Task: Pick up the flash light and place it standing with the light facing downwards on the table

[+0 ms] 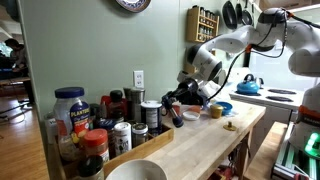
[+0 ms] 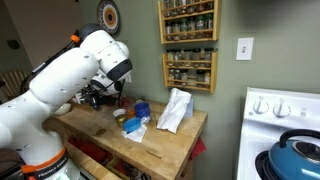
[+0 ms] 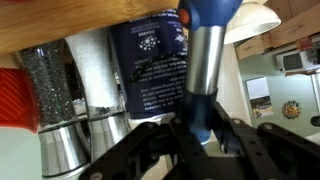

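In the wrist view my gripper [image 3: 200,135] is shut on the flash light [image 3: 205,70], a stubby cylinder with a shiny barrel and a bluish wider end that sticks out past the fingers. In both exterior views the gripper [image 1: 178,103] [image 2: 98,98] hovers low over the pale wooden table [image 1: 200,145] [image 2: 160,150], beside a cluster of jars. The flash light itself can be seen below the fingers in the first, but is hard to make out in the second.
Close to the fingers are two pepper mills [image 3: 50,100] [image 3: 100,90] and a dark blue canister [image 3: 150,60]. There are also several jars [image 1: 100,120], a blue bowl [image 1: 222,108], a white bowl [image 1: 135,172], a white bag [image 2: 175,110], a spice rack [image 2: 188,45] and a stove with a blue kettle [image 2: 300,150].
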`<control>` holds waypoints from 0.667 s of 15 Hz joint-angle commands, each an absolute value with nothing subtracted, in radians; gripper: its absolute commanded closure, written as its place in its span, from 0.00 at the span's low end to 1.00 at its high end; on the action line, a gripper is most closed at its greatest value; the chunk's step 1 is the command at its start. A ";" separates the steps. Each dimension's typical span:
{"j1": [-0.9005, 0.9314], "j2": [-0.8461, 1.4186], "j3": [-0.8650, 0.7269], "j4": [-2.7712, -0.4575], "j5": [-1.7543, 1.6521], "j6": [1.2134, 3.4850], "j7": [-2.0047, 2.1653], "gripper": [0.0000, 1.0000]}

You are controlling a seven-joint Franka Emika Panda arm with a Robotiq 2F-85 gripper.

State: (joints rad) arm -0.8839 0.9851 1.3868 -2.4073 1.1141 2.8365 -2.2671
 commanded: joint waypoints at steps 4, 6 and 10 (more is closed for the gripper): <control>-0.890 1.075 1.346 -2.382 1.095 2.818 -2.417 0.92; -0.895 1.113 1.340 -2.373 1.100 2.814 -2.471 0.92; -0.892 1.180 1.320 -2.354 1.097 2.792 -2.552 0.92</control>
State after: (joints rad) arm -0.8854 1.1064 1.3408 -2.3718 1.1117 2.8289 -2.4839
